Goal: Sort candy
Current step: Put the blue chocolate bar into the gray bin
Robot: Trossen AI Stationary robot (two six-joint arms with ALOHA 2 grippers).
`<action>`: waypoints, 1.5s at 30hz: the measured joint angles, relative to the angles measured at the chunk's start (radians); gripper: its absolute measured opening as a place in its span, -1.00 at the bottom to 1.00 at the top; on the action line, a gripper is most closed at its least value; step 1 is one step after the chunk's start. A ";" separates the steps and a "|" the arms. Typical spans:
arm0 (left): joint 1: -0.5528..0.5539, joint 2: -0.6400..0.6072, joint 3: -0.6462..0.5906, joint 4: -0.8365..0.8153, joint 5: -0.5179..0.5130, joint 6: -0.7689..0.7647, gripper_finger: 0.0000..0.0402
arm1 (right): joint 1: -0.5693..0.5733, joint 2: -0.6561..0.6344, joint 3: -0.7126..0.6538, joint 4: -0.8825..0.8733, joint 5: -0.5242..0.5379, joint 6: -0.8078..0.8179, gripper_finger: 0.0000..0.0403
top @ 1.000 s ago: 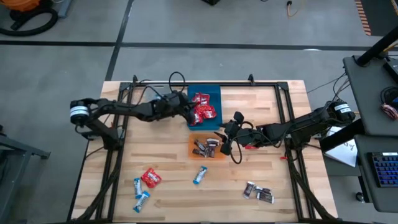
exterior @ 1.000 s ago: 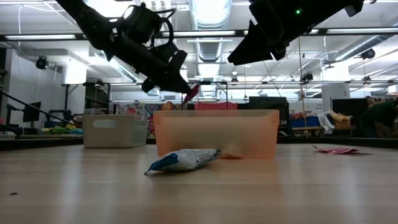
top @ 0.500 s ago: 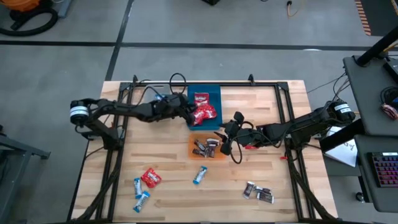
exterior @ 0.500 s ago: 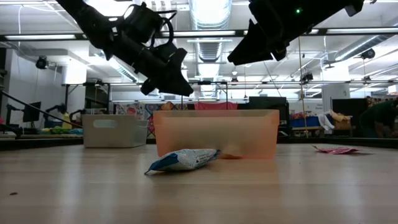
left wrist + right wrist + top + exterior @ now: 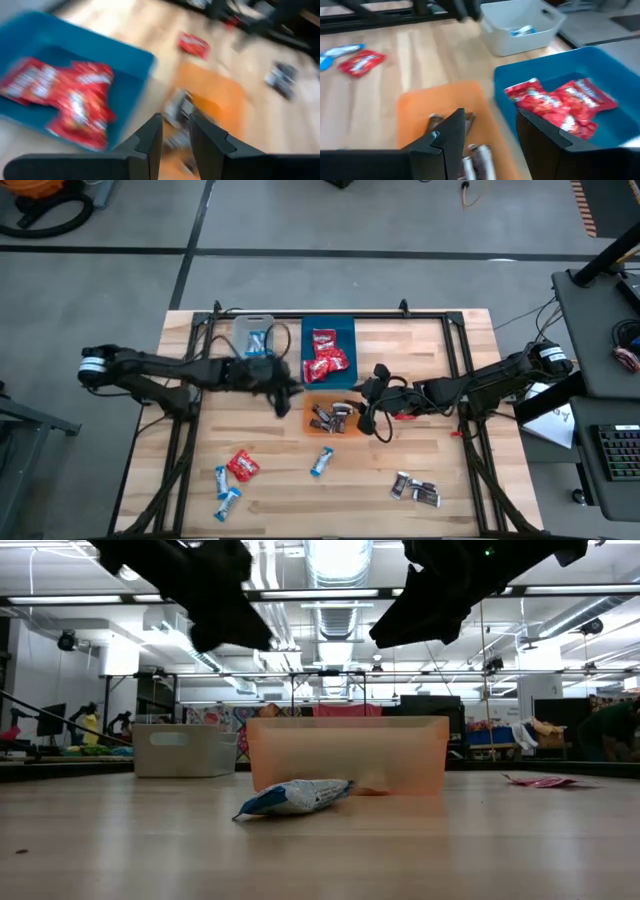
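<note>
Red candies (image 5: 327, 356) lie in the blue bin (image 5: 341, 328). Dark candies (image 5: 330, 416) lie in the orange bin (image 5: 312, 426), and a blue-and-white one (image 5: 257, 340) lies in the clear bin (image 5: 254, 321). My left gripper (image 5: 285, 402) hangs just left of the orange bin, fingers slightly apart (image 5: 175, 132), holding nothing. My right gripper (image 5: 363, 418) hovers at the orange bin's right edge, open (image 5: 490, 135) and empty. Loose on the table lie a red candy (image 5: 242, 465), blue-and-white candies (image 5: 322, 462) (image 5: 226, 490) and dark candies (image 5: 415, 490). Another red candy (image 5: 403, 416) lies under the right arm.
The three bins stand close together at the table's middle and far side. A black frame (image 5: 452, 360) runs around the table's edges and cables (image 5: 285, 305) lie at the far edge. Bare wood (image 5: 420, 350) lies right of the blue bin.
My left gripper let go of a red candy, which fell into the blue bin. It then swung from above that bin toward the table's near edge, ending beside the orange bin's left end.
</note>
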 joint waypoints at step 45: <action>-0.535 0.421 0.183 0.046 -0.056 -0.556 -0.60 | 0.314 0.139 0.454 -0.835 -0.376 0.406 -0.34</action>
